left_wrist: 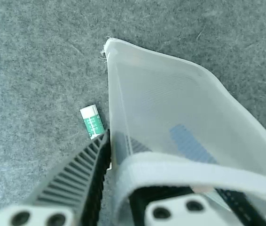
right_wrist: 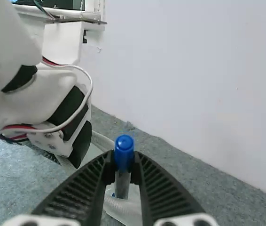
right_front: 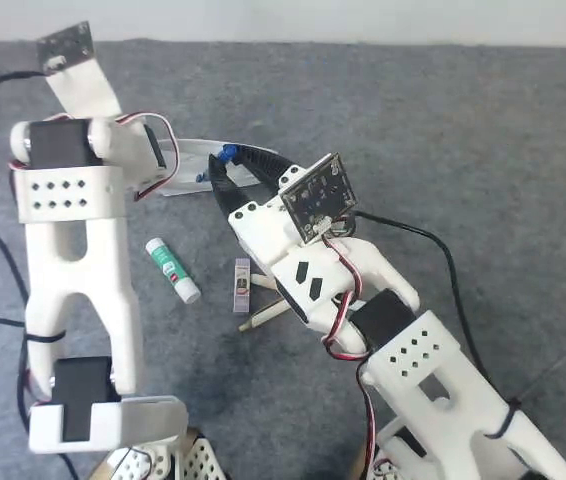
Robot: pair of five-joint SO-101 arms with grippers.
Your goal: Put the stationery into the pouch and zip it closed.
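My left gripper point(left_wrist: 123, 165) is shut on the rim of the white mesh pouch point(left_wrist: 170, 108), holding its mouth up off the grey mat. A blue shape shows through the mesh. My right gripper point(right_wrist: 123, 162) is shut on a blue-capped pen point(right_wrist: 123, 147), held upright just above the pouch's mouth point(right_wrist: 116, 207). In the high view the right gripper's fingers with the pen point(right_front: 228, 153) are over the pouch point(right_front: 191, 160), close to the left arm's wrist. A green and white glue stick point(right_front: 173, 270) lies on the mat, also in the left wrist view as the glue stick point(left_wrist: 91, 121).
A small purple-grey block point(right_front: 242, 285) and a pale wooden stick point(right_front: 266, 316) lie on the mat next to the right arm. The left arm point(right_front: 73, 250) stands along the left side. A pale wall borders the far edge.
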